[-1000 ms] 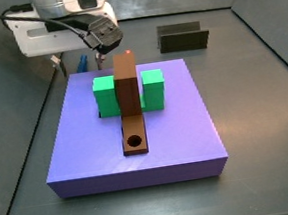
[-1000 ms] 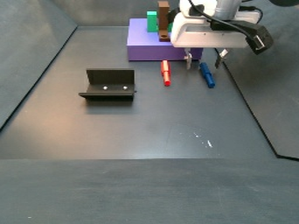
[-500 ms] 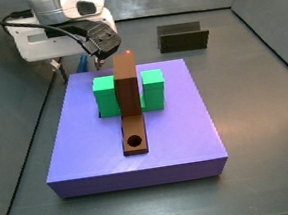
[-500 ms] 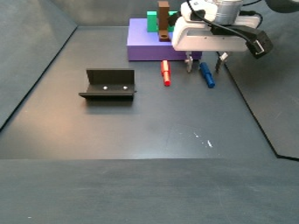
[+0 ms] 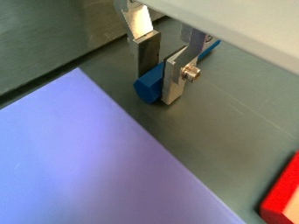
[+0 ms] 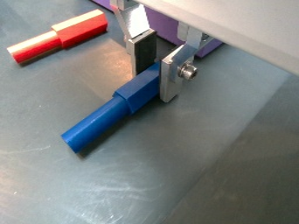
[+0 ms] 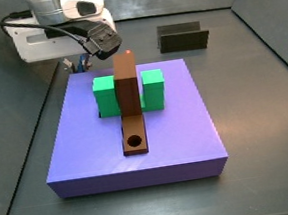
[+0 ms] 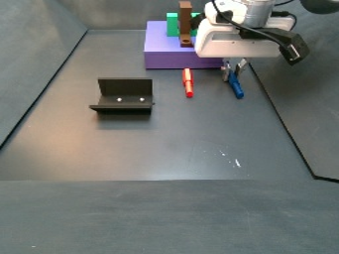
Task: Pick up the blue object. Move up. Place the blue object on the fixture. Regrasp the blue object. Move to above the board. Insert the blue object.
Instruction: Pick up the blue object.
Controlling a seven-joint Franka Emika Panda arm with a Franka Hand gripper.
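The blue object (image 6: 100, 129) is a slim bright-blue peg lying flat on the grey floor beside the lilac slab, also seen in a side view (image 8: 237, 87). My gripper (image 6: 160, 74) is low over it, fingers closed on its thicker end, which shows between the pads in a wrist view (image 5: 149, 85). The gripper hangs at the slab's far edge in a side view (image 7: 84, 59). The dark fixture (image 8: 122, 96) stands apart on the floor, also in a side view (image 7: 183, 37). The brown board (image 7: 129, 96) lies on the slab with its round hole (image 7: 136, 140) at the near end.
A red peg (image 8: 188, 81) lies on the floor next to the blue one, also in a wrist view (image 6: 59, 37). The large lilac slab (image 7: 177, 125) carries a green block (image 7: 105, 95) on either side of the board. Dark walls ring the floor.
The gripper has come down onto the blue peg and its fingers have closed in on the peg's thick end. The peg still lies on the floor.
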